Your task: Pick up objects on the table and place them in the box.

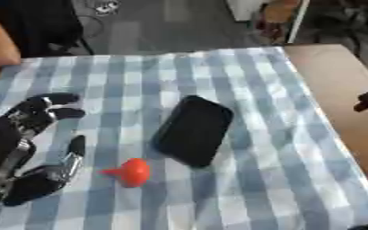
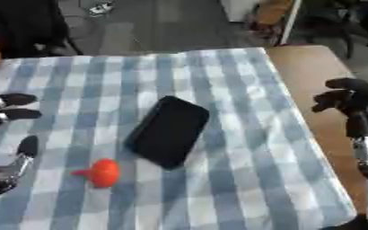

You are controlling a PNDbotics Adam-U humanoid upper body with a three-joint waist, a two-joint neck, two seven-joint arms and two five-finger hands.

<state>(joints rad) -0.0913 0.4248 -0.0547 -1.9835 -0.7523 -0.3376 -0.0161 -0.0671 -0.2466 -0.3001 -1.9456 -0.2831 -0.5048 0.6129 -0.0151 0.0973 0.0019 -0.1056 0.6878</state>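
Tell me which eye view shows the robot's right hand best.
The right eye view: the right hand shows more fully there, fingers curled, holding nothing, over the bare wooden table beside the checked cloth. The left eye view catches only its fingertips at the right edge.

The tablecloth (image 1: 242, 85) has blue and white checks. On the right, the bare table (image 1: 336, 81) is brown. In the middle lies a flat black thing (image 1: 193, 130). Near it, to the left, is a small orange-red thing (image 1: 132, 172). The left hand (image 1: 34, 117) is black with some silver bits. The right hand (image 2: 350, 99) at the right side is black too. The far floor (image 1: 155, 27) is grey.
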